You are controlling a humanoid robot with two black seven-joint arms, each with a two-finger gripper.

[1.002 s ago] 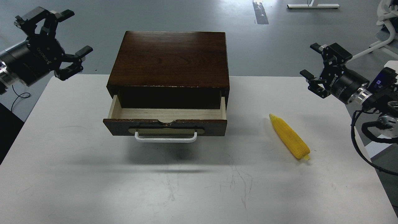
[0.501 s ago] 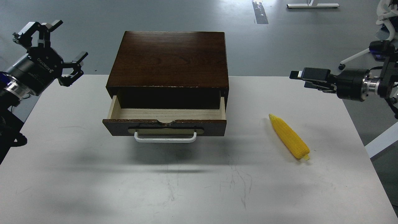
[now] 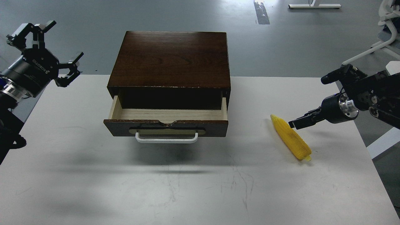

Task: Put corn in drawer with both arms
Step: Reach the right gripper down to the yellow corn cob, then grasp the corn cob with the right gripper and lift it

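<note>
The yellow corn point(image 3: 291, 137) lies on the white table point(image 3: 193, 187), right of the drawer, tip pointing away and to the left. The drawer point(image 3: 168, 114) of the dark brown box point(image 3: 170, 59) stands pulled out, its pale inside empty, with its white handle point(image 3: 166, 138) facing me. My right gripper point(image 3: 294, 124) is low over the table, its tip just right of the corn's upper half. It is seen side-on as a thin wedge, so I cannot tell its fingers apart. My left gripper point(image 3: 61, 43) is open and empty, raised by the table's far left corner.
The box sits at the table's back middle. White metal frame legs point(image 3: 368, 51) stand on the grey floor behind the right edge. The right table edge runs close under my right arm point(image 3: 372, 90).
My right gripper has dropped from high at the back right down to the corn's right side. My left gripper has drawn back a little to the left. Corn and drawer have not moved.
</note>
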